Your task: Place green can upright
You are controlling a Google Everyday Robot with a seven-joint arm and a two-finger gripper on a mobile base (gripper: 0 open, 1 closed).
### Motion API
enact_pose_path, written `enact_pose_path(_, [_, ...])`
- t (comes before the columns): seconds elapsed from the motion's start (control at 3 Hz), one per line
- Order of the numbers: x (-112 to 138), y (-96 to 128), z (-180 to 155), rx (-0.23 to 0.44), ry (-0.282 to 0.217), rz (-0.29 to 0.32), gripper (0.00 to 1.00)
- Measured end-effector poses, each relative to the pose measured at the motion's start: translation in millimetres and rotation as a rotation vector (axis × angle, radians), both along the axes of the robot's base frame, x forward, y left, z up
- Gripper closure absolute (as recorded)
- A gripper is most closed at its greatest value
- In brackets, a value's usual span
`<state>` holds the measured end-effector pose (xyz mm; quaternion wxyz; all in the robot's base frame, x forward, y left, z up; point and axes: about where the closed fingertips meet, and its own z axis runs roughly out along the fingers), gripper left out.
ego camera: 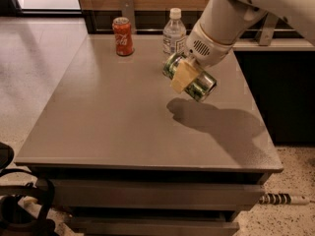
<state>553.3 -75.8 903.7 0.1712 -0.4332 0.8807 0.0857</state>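
The green can [195, 80] hangs in the air above the grey table [113, 112], tilted on its side, with one silver end facing lower right. My gripper [184, 73] is shut on the green can, a pale finger pad [181, 75] pressed across its middle. The white arm comes in from the upper right. The can's shadow lies on the table below it.
A red cola can [123, 36] stands upright at the table's back left. A clear plastic bottle with a white cap [174, 32] stands at the back, just behind the gripper. A dark counter runs along the right side. Drawers sit under the table's front edge.
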Motion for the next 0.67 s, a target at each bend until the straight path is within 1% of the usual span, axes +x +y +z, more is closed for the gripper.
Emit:
enact_pose_path(0.33, [0.3,-2.2,17.3,0.199,-0.089,0.085,1.0])
enact_pose_path(0.67, [-3.8,-7.1,25.1,0.323,-0.184,0.157,1.0])
